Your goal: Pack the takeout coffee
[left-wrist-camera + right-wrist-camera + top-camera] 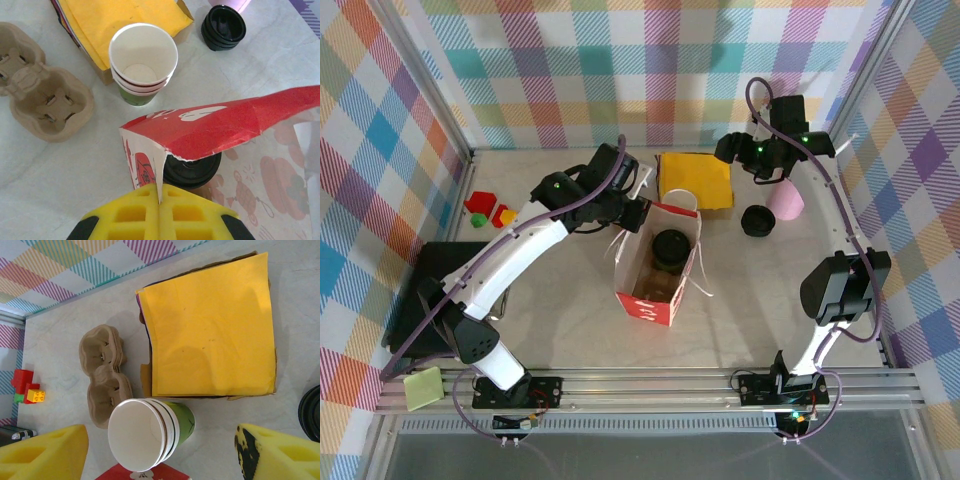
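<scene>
Your left gripper (159, 200) is pinched tight on the rim of the red paper bag (225, 125). The takeout coffee (192, 170) sits inside that bag, black lid up. Just beyond, nested cups (142, 60) stand beside a pulp cup carrier (45, 95). Your right gripper (161, 452) hangs above them, jaws wide, holding nothing.

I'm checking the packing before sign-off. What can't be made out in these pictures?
- Cup in the bag, top view: the bag's walls hide everything below its lid.
- Pink cup, top view: partly under the right arm, so not fully visible.
- Black lids, right wrist view: cut off by the frame edge.
- Cup stack, left wrist view: nested rims, count unclear.
</scene>
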### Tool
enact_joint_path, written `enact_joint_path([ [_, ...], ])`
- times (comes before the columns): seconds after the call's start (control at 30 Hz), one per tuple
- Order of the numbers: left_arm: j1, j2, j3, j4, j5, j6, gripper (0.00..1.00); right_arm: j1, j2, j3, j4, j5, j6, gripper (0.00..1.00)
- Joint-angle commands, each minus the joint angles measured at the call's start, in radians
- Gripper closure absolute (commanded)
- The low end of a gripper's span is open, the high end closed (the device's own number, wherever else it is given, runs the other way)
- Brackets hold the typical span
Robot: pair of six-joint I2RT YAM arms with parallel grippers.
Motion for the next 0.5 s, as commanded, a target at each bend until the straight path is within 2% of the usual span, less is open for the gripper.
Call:
enact_joint_path([
  [0.0, -0.001, -0.004, 0.003, 0.001, -0.033, -0.041, 0.98, 0.009, -0.026, 0.001, 0.023, -0.001, -0.004, 0.23],
  [0.27, 0.04, 0.083, 0.054, -0.075, 0.056, -0.151, 0.96, 0.023, -0.019, 0.027, -0.014, 0.061, 0.018, 0.23],
  [0.47, 0.062, 0.059, 0.004, -0.066, 0.049, -0.232, 0.92, 0.035, -0.028, 0.044, -0.087, 0.146, 0.047, 0.23],
])
